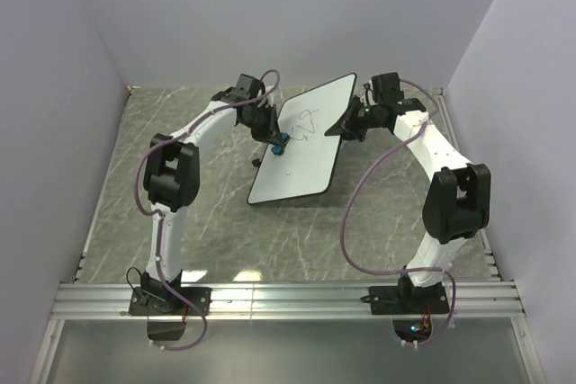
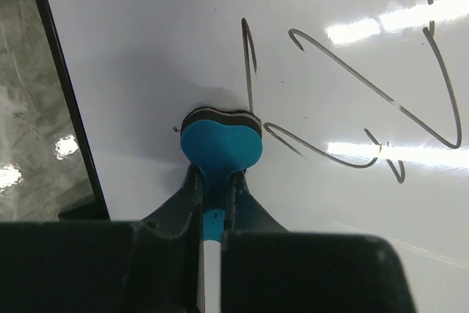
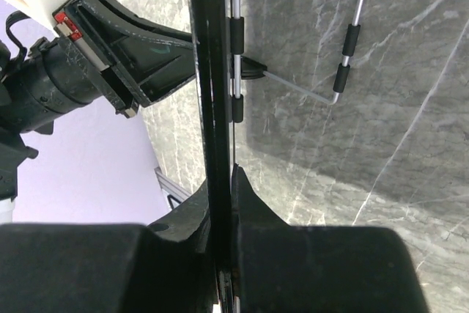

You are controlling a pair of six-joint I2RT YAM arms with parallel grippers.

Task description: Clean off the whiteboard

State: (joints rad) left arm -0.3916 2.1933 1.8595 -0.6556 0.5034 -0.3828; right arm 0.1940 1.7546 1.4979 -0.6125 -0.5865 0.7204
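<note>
In the top view the left arm rises from the lower left, elbow bent, and its left gripper (image 2: 214,182) is clamped tight on a blue eraser (image 2: 220,148) pressed to the whiteboard (image 1: 301,168). The board stands tilted on the table (image 1: 234,240) in the upper centre; its dark scribbles (image 2: 366,86) are loops too loose to read. From the lower right the right arm arcs in, and its right gripper (image 3: 223,181) is closed on the board's right rim.
</note>
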